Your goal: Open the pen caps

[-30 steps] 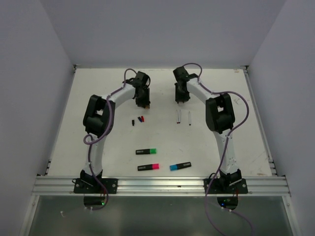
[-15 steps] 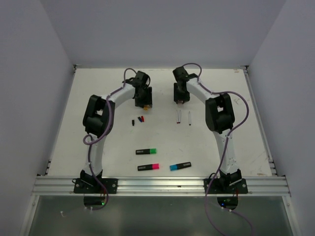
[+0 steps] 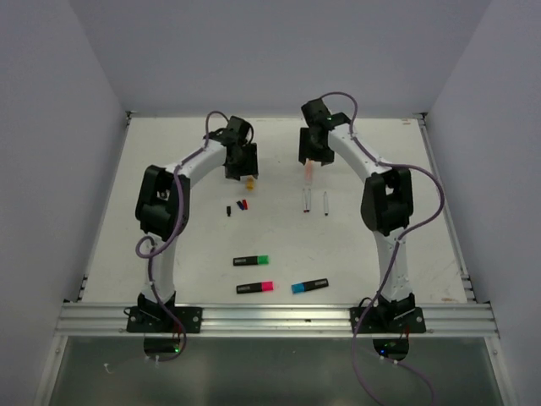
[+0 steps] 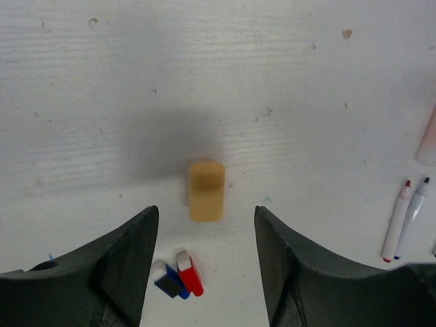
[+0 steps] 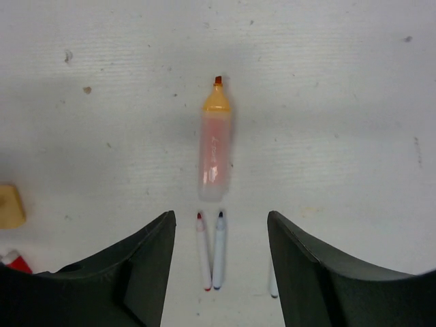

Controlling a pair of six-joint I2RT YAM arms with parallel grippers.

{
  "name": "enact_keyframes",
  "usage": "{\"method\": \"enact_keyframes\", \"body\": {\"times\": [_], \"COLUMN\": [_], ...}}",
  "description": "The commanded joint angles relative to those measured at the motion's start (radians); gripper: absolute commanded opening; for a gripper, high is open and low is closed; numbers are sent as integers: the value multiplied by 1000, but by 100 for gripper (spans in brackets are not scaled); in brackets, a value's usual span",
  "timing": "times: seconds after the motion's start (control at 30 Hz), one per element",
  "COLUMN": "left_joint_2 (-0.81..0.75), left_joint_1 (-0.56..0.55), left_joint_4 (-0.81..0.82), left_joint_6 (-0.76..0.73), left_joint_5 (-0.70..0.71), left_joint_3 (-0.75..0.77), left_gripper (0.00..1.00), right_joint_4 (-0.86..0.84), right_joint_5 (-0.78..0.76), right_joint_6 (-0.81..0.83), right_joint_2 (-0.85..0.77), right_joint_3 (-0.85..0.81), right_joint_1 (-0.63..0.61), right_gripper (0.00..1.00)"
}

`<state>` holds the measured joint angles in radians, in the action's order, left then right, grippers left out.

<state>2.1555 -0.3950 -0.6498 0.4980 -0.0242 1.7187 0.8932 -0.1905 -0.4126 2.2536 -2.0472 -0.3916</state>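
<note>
The left gripper is held spread and empty over the orange cap, which is set alone on bare white table. The right gripper, likewise spread, is held over the uncapped peach highlighter, with thin white pens just beside it. Three capped highlighters are seen toward the near edge, well apart. The table is enclosed by pale walls.

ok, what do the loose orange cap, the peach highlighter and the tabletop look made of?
Orange cap: looks like moulded plastic, opaque and matte, with even colour and rounded edges.
Peach highlighter: probably a translucent plastic barrel, slightly frosted, with an opaque yellow-orange collar; the small dark tip may be felt.
Table: white-painted board, possibly wood. It shows faint grain lines, scuffs and specks, but the core material is not visible.
</note>
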Motion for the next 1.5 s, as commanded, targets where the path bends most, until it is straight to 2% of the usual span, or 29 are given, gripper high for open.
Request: {"method": "enact_keyframes", "body": {"times": [0.0,0.07,0.17,0.23,0.27,0.37,0.53,0.67,0.77,1.0,1.33,1.47], "left_joint_2": [-134,-184,-276,-318,-351,-398,-434,-416,-378,-287,-220,-194], "left_joint_1": [10,8,8,8,13,59,228,373,433,486,519,535], "left_joint_4": [-36,-48,-47,-56,-63,-96,-123,-113,-105,-93,13,16], "left_joint_6": [25,33,62,73,76,80,63,22,-4,-47,-55,-62], "left_joint_5": [20,20,20,69,84,119,158,170,198,257,251,254], "left_joint_3": [38,10,-74,-108,-134,-172,-237,-212,-174,-154,-234,-229], "left_gripper": [62,62,64,65,67,68,66,67,69,70,58,58], "right_joint_4": [91,107,87,60,44,6,74,101,105,142,136,133], "right_joint_5": [-29,15,181,261,282,361,379,405,425,413,430,427], "right_joint_6": [-74,-97,-59,-45,-43,-46,-9,8,11,40,44,44], "right_joint_2": [-239,-363,-518,-603,-693,-802,-911,-956,-982,-997,-957,-941], "right_joint_3": [47,201,426,536,644,784,788,785,803,802,792,783], "right_joint_1": [0,0,-12,-30,-36,-58,-81,-82,-82,-81,-81,-81], "right_gripper": [61,61,59,59,59,59,59,59,59,59,59,59]}}
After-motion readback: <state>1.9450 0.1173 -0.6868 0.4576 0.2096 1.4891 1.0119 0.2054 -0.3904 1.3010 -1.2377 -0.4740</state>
